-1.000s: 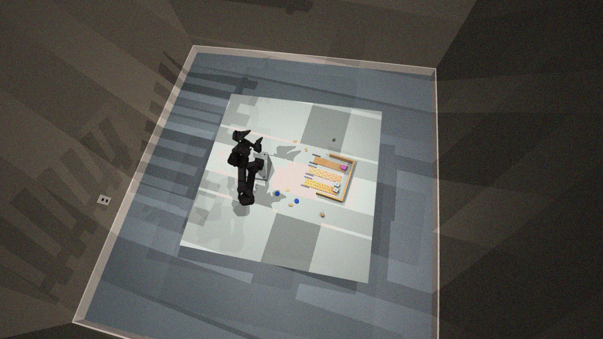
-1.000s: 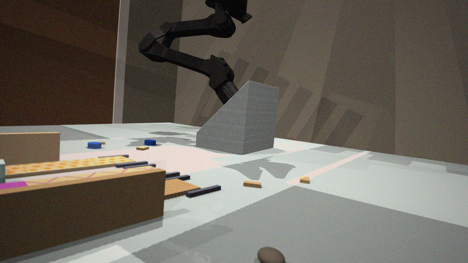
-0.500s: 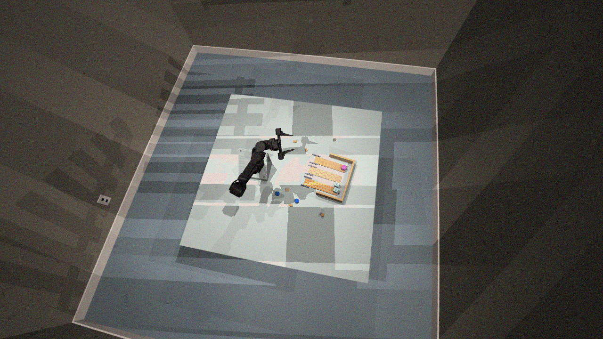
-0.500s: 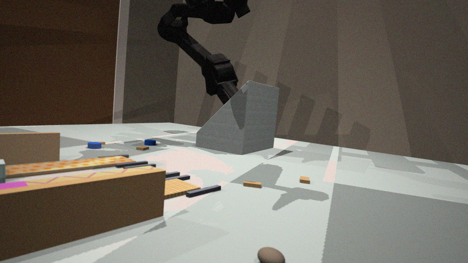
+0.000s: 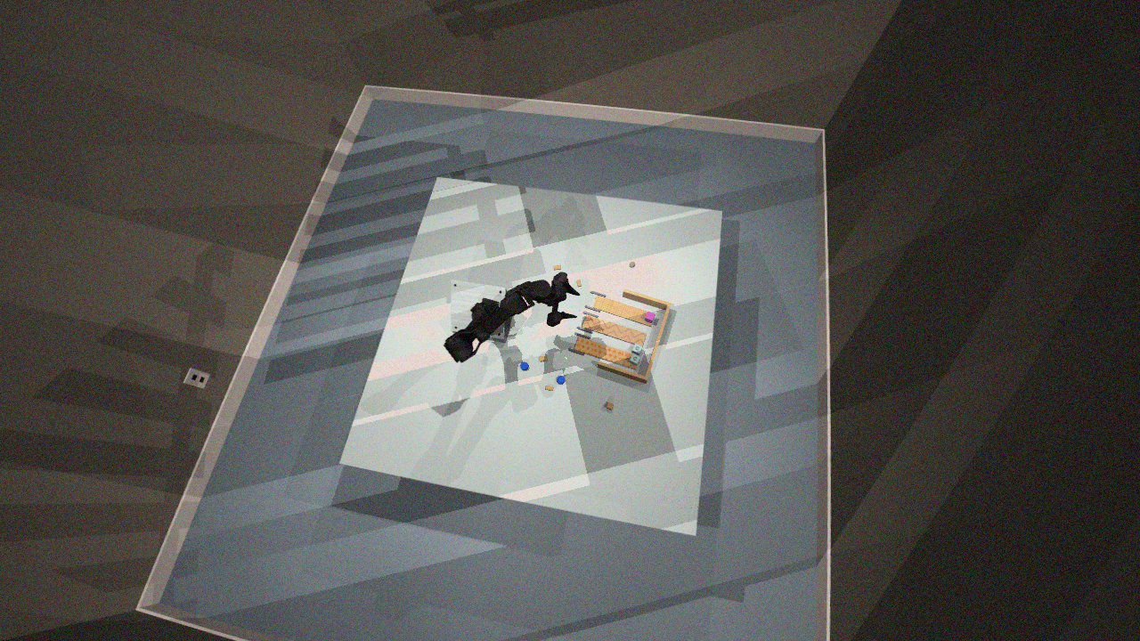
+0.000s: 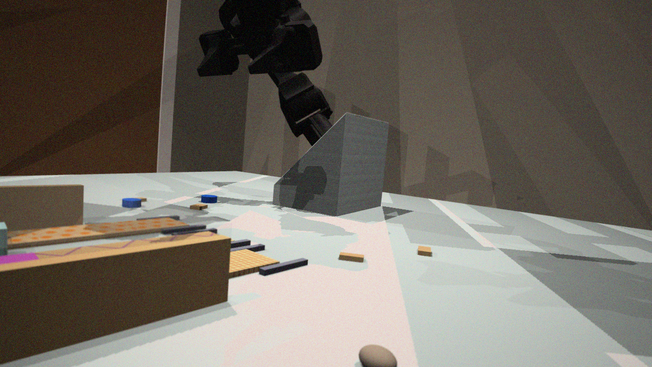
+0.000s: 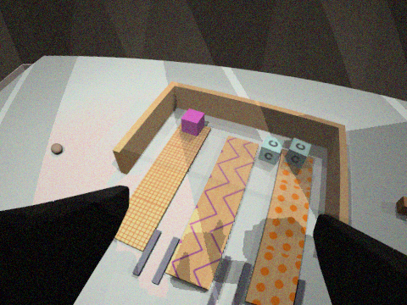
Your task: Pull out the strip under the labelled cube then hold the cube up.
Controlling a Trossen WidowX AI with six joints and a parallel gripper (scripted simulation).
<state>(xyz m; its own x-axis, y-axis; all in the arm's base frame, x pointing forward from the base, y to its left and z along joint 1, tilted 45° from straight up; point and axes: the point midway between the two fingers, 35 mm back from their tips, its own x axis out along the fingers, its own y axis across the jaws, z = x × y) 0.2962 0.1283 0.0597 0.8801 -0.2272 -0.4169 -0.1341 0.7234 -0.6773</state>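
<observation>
Two pale teal cubes lettered C stand by the back wall. One cube (image 5: 635,358) (image 7: 298,152) is on the far end of the orange-dotted strip (image 5: 601,351) (image 6: 136,226) (image 7: 284,233). The other cube (image 5: 637,349) (image 7: 270,150) is just left of that strip in the wrist view; its support is unclear. The zigzag strip (image 5: 614,328) (image 7: 212,212) has no cube visible on it. A plain magenta cube (image 5: 649,317) (image 7: 192,122) is at the far end of the grid strip (image 5: 617,306) (image 6: 250,262) (image 7: 163,191). My gripper (image 5: 576,304) (image 7: 223,212) is open and empty, above the near side.
A three-sided wooden wall (image 5: 660,338) (image 6: 136,292) (image 7: 254,103) surrounds the strips' far ends. Dark bars (image 6: 283,266) (image 7: 147,252) flank their near ends. Blue discs (image 5: 524,366) (image 6: 208,199), small wooden blocks (image 5: 557,267) (image 6: 351,257) and a brown pebble (image 5: 631,264) (image 6: 377,355) (image 7: 56,148) lie outside.
</observation>
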